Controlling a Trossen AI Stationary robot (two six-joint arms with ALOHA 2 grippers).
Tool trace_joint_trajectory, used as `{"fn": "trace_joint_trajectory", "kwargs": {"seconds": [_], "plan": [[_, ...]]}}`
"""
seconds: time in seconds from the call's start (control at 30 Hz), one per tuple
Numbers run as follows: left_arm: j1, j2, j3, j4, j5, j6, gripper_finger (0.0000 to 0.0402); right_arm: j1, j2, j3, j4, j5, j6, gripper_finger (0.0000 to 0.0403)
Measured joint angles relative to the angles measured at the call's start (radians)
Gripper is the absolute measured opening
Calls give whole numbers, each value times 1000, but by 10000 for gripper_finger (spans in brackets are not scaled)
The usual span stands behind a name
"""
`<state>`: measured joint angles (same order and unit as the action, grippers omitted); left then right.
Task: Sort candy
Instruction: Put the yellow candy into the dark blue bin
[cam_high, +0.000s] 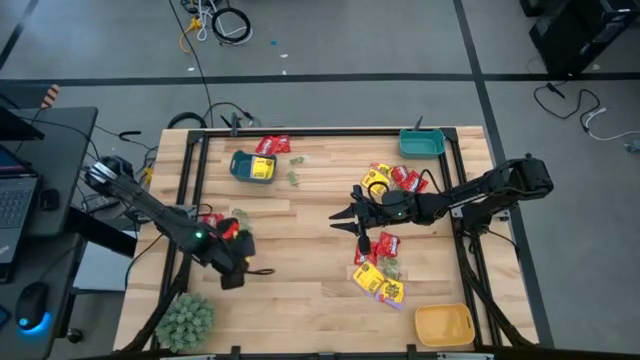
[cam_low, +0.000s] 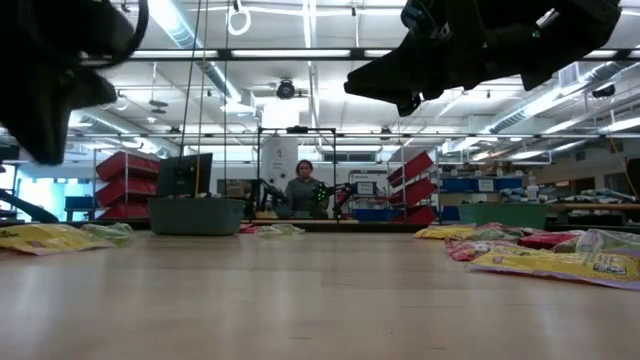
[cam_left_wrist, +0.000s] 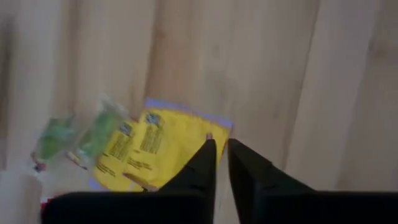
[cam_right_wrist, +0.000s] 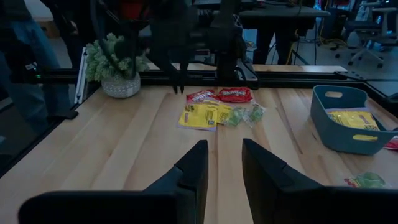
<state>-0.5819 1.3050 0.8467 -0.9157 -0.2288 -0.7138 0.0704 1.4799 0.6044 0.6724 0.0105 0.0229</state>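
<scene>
Yellow candy (cam_left_wrist: 158, 146) lies lower left, under your left gripper (cam_left_wrist: 222, 152), fingers nearly together, empty. Your right gripper (cam_high: 345, 222) at mid-frame is slightly open, empty.

Wooden table (cam_high: 300, 220) with scattered candy (cam_high: 380, 280), bins (cam_high: 422, 143), plant (cam_high: 186, 318).

My two arms matte black, jointed; left arm (cam_high: 165, 222) shows green light; fingers (cam_right_wrist: 186, 171) dark, wedge-shaped.

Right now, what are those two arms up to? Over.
Left gripper narrowly open, empty, by a yellow packet. Right gripper open, empty, mid-table. Most candy loose; second yellow packet in teal bin. Nothing blocking.
</scene>
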Motion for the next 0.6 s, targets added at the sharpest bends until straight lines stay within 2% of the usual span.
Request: {"fn": "trace_joint_trajectory", "kwargs": {"seconds": [0.13, 0.3, 0.6], "plan": [[-1, 102, 0, -25, 52, 48, 105, 0, 0, 0, 0, 0, 0, 84], [0, 176, 0, -29, 59, 78, 157, 0, 0, 0, -1, 0, 4, 86], [2, 214, -70, 8, 78, 128, 167, 0, 0, 0, -2, 0, 4, 90]]}}
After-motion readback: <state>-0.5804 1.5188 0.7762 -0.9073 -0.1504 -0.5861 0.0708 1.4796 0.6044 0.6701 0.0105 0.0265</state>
